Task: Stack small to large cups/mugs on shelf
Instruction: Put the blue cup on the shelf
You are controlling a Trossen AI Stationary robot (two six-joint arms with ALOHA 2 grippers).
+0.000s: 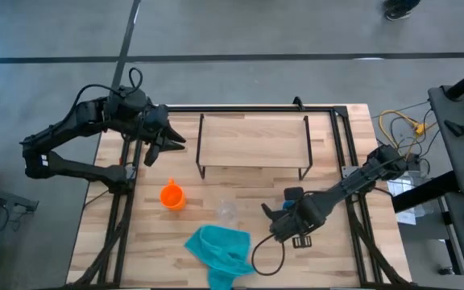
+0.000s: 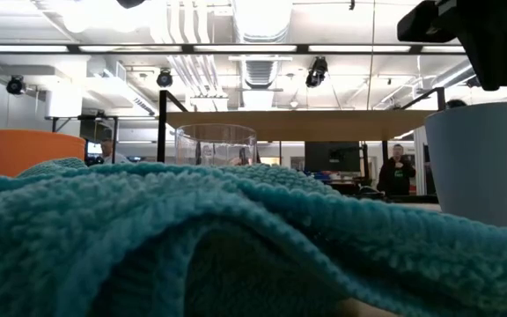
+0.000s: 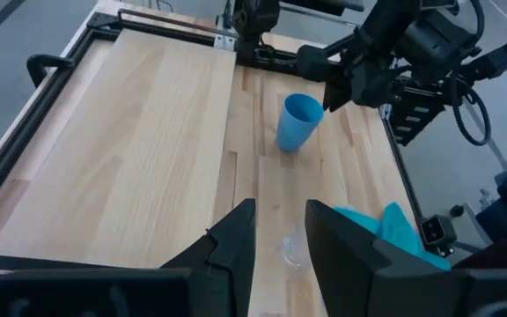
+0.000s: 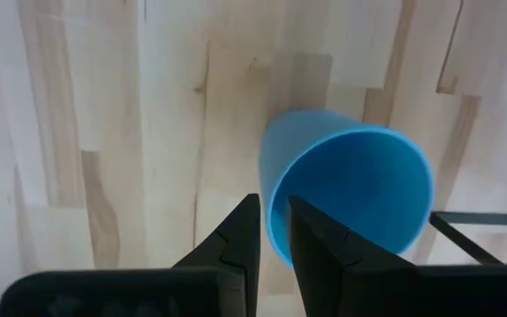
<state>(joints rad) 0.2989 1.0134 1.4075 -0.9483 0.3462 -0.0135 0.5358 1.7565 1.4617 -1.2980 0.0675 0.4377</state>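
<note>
One blue cup stands upright just beside my right gripper, its narrow-gapped fingers outside the rim; left gripper waits, slightly parted.

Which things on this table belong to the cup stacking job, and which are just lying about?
Job: clear glass cup, orange mug, blue cup, shelf.
Lying about: teal cloth.

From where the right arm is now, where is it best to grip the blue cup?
Probably at the rim, from above: the blue cup stands upright, mouth open, below the right gripper, whose narrowly parted fingers could straddle its thin wall. Nothing stands against it.
</note>
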